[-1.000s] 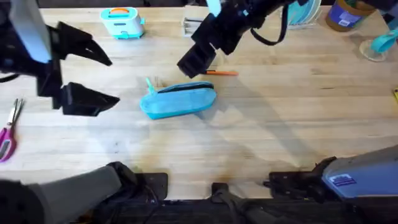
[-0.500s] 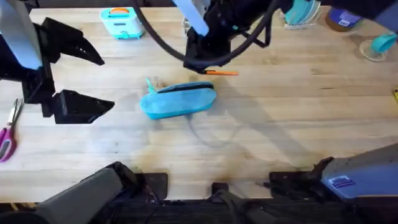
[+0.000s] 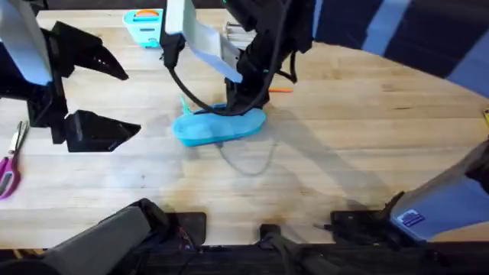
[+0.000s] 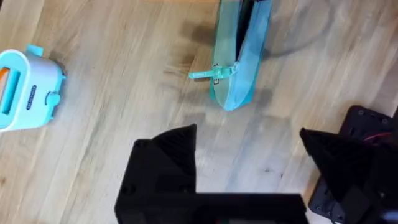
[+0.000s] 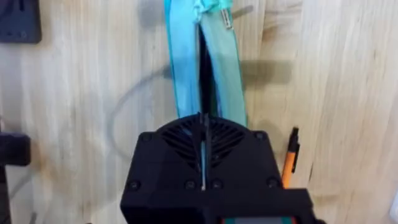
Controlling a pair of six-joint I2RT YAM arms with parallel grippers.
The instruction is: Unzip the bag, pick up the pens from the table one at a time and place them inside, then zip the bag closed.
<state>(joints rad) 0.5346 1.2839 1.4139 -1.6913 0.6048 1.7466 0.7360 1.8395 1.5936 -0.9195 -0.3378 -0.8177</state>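
Blue bag [image 3: 218,126] half hidden under closed right gripper [image 5: 203,134]; left gripper [image 4: 249,149] open, pen [image 5: 290,158] partly covered.

Black left gripper [image 3: 114,95] with 2 wedge-shaped fingers; pale grey arm links, black cable.

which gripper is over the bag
The right gripper, hanging directly above the light blue bag; the left gripper sits open off to its side.

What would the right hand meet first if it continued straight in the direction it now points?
Most likely the bag. In the right wrist view the right hand, fingers pressed together, points along the bag's open zipper slit. The pen lies beside it on the table, off that line. How close the fingertips already are is unclear.
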